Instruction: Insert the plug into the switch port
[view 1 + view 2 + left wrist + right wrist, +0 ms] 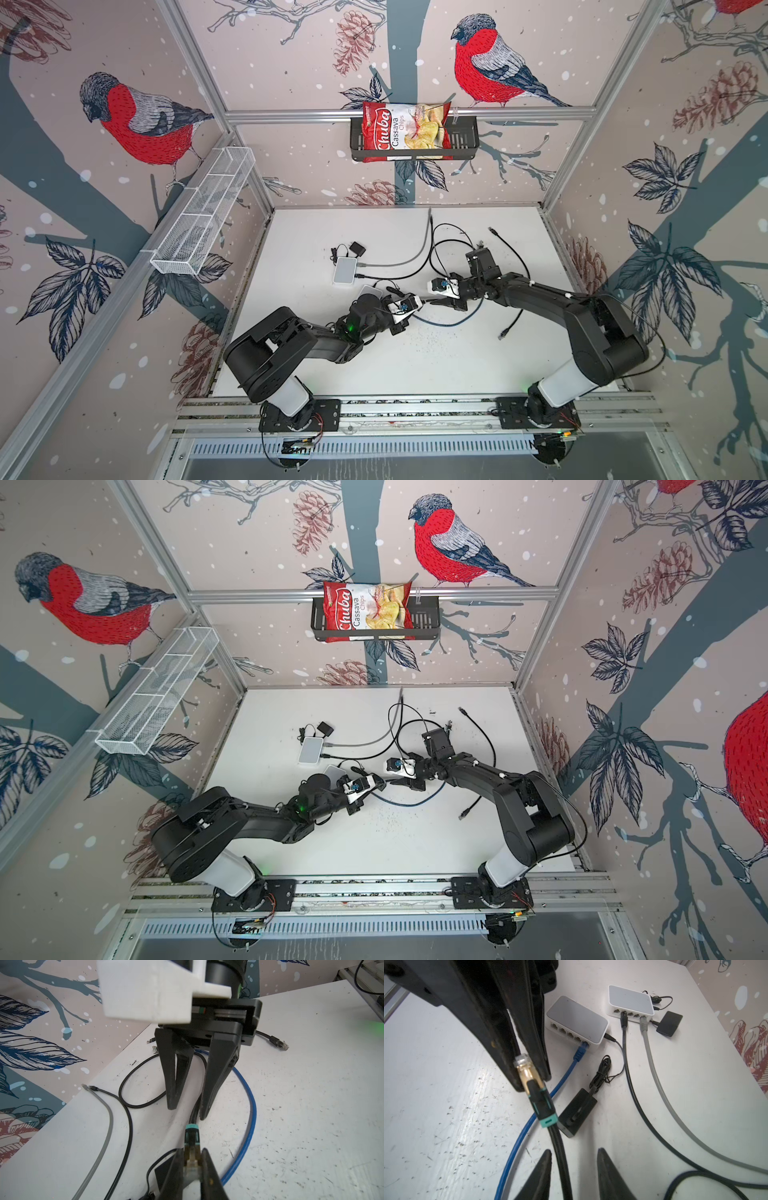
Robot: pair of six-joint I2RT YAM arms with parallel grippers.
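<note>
While the left jaws clamp the plug (527, 1076), tip pointing back up them, the right jaws gape astride its cable (560, 1159); the switch (577, 1020) sits behind the left pair.

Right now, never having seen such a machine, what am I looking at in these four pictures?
Two black robot arms, the left arm and right arm, stand at the edge of a white table. Two pictures look down from overhead; two come from cameras on the wrists. On the table lie a white network switch with a blue cable plugged in, a second switch, and loose cables. The left gripper pinches a clear plug on a black cable. The right gripper is open around that cable.
</note>
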